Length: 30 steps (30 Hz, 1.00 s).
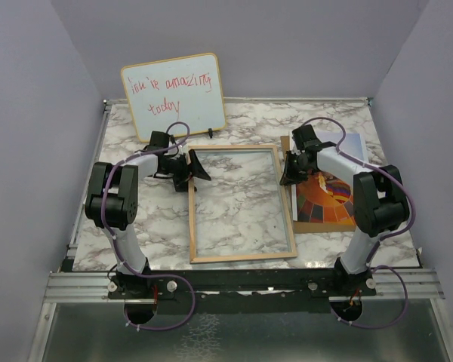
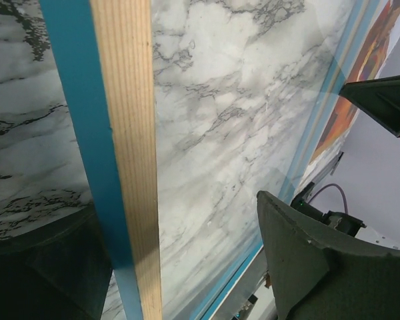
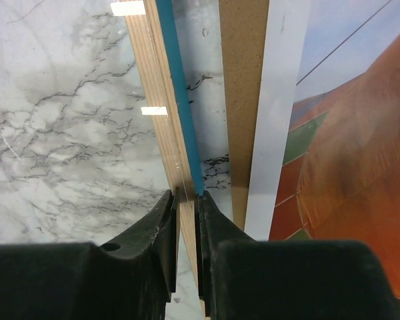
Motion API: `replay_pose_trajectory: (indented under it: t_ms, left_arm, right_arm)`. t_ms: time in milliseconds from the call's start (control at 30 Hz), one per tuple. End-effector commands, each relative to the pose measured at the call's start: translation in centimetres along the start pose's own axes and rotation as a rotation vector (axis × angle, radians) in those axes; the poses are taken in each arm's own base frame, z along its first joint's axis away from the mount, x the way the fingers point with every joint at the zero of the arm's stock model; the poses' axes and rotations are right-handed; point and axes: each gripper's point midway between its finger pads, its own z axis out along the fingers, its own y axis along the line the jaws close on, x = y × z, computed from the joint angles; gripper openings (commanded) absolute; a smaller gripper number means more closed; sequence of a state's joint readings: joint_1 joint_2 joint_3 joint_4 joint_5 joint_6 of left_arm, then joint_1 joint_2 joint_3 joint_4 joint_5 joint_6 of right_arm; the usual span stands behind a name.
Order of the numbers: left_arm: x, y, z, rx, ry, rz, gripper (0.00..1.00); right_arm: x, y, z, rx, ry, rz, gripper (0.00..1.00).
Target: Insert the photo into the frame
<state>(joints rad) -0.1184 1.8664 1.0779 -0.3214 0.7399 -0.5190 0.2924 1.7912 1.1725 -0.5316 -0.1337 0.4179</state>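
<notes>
1. The frame [image 1: 241, 259] lies in the middle of the marble surface [image 1: 136, 241] with its light wood face up. A bright blue rim shows along its edges in both wrist views.
2. Its long axis runs near to far, with one short rail towards the arm bases and the other towards the whiteboard [image 1: 174, 94]. The marble shows through the clear pane.
3. The photo [image 1: 328, 200] lies to the right of the frame, just beside its right rail, partly under the right arm. Its long axis also runs near to far. The pale sky part is at the far end and the orange and red patches are at the near end.
4. The photo rests on a plain brown backing board [image 3: 243, 100], which shows as a strip between the photo's white border and the frame.
5. The left gripper [image 1: 192, 170] is at the frame's far left corner. Its jaws are spread wide, one on each side of the left rail, and I cannot tell whether either one touches it.
6. The right gripper [image 3: 187, 197] is at the far part of the right rail. Its jaws are pressed in close, pinching the thin wood-and-blue edge of the frame between them.
7. The whiteboard, with red handwriting, stands upright at the far left of the surface, well apart from the photo.
</notes>
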Motion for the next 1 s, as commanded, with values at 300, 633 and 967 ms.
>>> replay_pose_trajectory:
  t_ms: [300,633,967]
  left_arm:
    - [-0.4,4.4,-0.7,-0.246,-0.006,0.052,0.87]
    - [-0.5,5.0,-0.9,-0.286,-0.005,0.061,0.87]
    - [-1.1,6.5,-2.4,-0.425,-0.025,0.06,0.87]
  right_arm:
    - [-1.1,-3.0,-2.0,0.189,-0.073,0.012,0.17]
    - [-1.0,0.6,-2.3,-0.016,-0.068,0.001,0.52]
    - [1.2,0.3,-0.1,-0.049,0.028,0.025,0.56]
